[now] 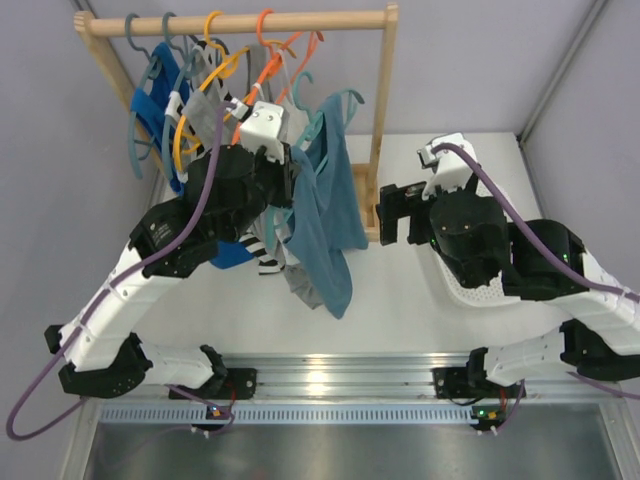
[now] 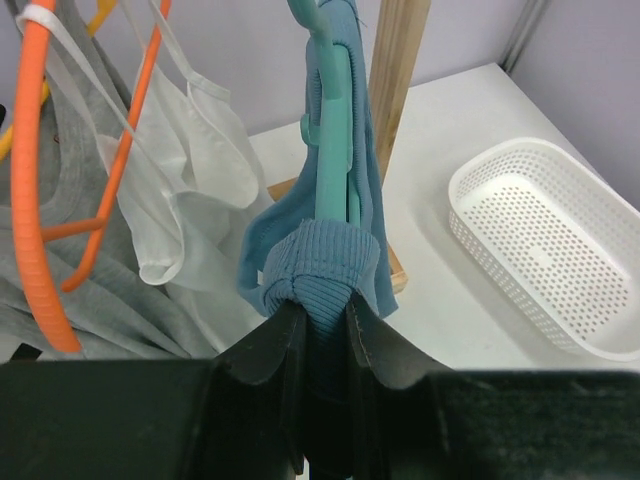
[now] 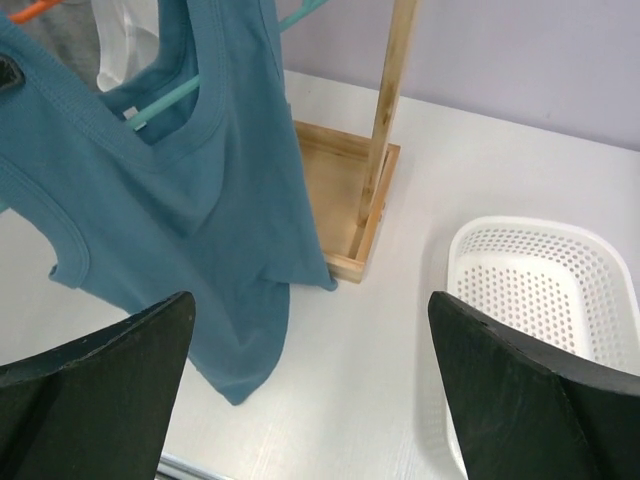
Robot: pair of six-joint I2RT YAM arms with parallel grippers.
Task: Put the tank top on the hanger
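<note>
While the right jaws gape, the tank top (image 2: 320, 262) sits clamped between the left jaws.

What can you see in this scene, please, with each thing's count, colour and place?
tank top: one, dusty teal, before the rack
hanger: one, light teal, inside tank top
rack: one, wooden, table's far side
orange hangers: at least two, on rack
grey-blue hangers: two, rack's left end
royal-blue top: one, rack's left
grey top: one, mid-rack
white top: one, beside tank top
basket: one, white, table's right
table: one, white
left hand: shut on tank top
right hand: open, near basket
</note>
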